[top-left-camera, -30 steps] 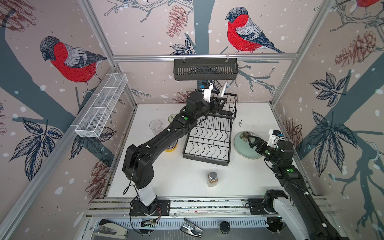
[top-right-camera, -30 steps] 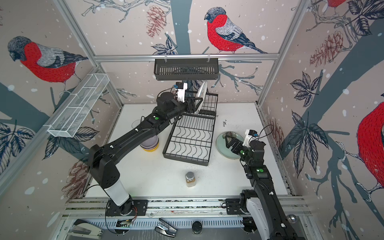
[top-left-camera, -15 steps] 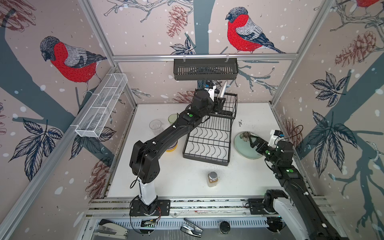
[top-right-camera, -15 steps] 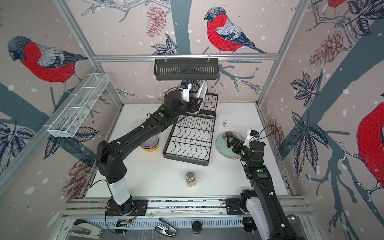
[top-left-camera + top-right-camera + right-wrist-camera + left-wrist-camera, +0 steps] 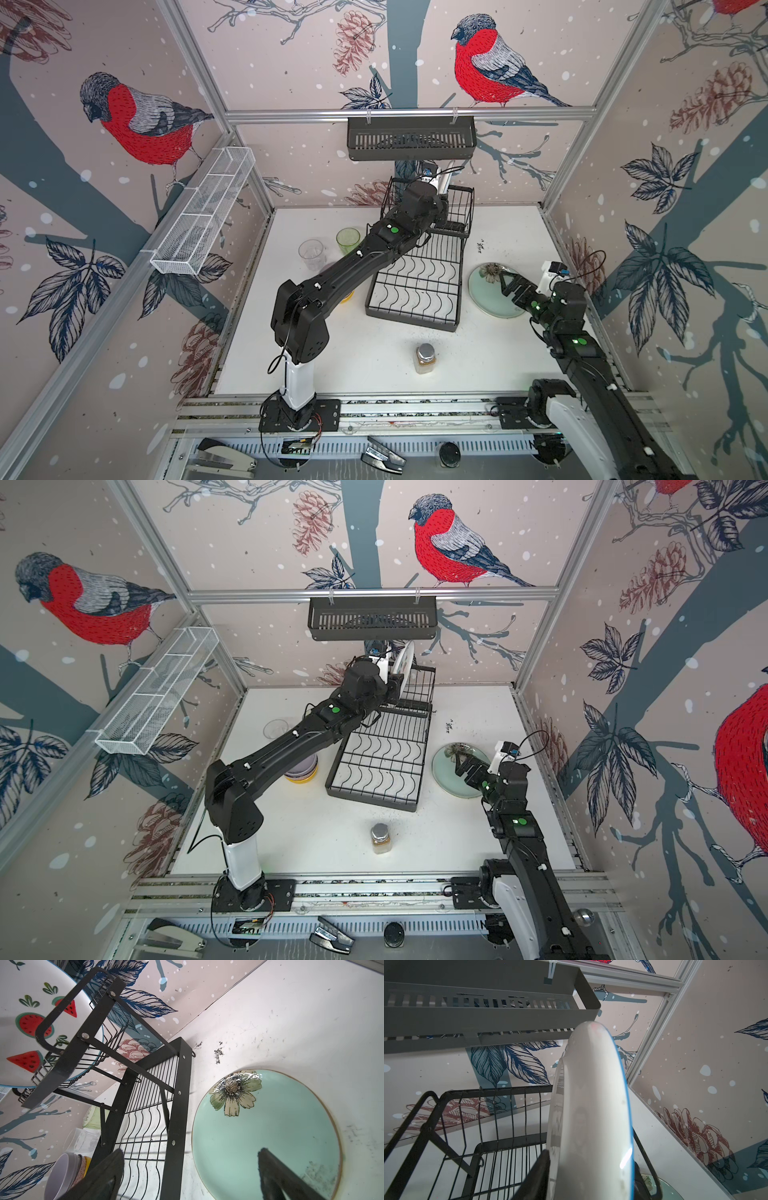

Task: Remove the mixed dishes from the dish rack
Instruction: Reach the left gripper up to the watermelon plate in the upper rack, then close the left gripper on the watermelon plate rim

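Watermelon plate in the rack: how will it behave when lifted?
Probably rigid and breakable: the plate looks like glazed ceramic. Its glossy surface may slip in the left claw, which straddles only its edge. Standing on edge in the rack, it may swing or catch wires.

Bright, even light is falling from above, washing out the white table (image 5: 374,357) and laying only soft shadows beneath the dish rack (image 5: 415,282). Wide lenses are splaying the walls (image 5: 124,291) toward the corners. Glare is streaking the watermelon plate (image 5: 591,1105), its near rim blurring; reflections are shimmering on the pale green plate (image 5: 270,1126).
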Tool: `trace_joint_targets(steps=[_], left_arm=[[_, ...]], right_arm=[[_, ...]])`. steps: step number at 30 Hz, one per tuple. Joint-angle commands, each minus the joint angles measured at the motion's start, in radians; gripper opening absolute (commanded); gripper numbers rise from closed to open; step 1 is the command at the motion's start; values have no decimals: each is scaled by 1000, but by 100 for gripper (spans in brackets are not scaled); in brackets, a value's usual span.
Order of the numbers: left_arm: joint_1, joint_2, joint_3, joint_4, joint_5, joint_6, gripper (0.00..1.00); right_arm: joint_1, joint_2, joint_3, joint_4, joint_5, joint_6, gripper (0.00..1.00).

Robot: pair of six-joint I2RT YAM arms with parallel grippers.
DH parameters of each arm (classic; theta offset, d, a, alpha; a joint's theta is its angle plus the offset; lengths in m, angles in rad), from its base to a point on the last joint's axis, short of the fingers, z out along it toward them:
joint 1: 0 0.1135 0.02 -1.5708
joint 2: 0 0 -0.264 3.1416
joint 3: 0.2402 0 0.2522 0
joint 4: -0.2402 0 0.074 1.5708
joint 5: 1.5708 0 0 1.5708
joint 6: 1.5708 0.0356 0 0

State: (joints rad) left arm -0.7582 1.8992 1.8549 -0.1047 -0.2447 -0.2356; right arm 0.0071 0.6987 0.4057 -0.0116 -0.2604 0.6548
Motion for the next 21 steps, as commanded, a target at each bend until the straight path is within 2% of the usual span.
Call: trace_joint_targets(steps=[1,15,21], left_arm=[[-5,14,23,-32,-89,35,37],[-10,33,49,-26,-177,94,30],[-10,34,67,-25,-213,123,21]], right_arm=[[1,1,-2,13,21,-7,100],[1,5,-21,22,16,-15,100],[-1,-1,-35,16,19,-18,100]])
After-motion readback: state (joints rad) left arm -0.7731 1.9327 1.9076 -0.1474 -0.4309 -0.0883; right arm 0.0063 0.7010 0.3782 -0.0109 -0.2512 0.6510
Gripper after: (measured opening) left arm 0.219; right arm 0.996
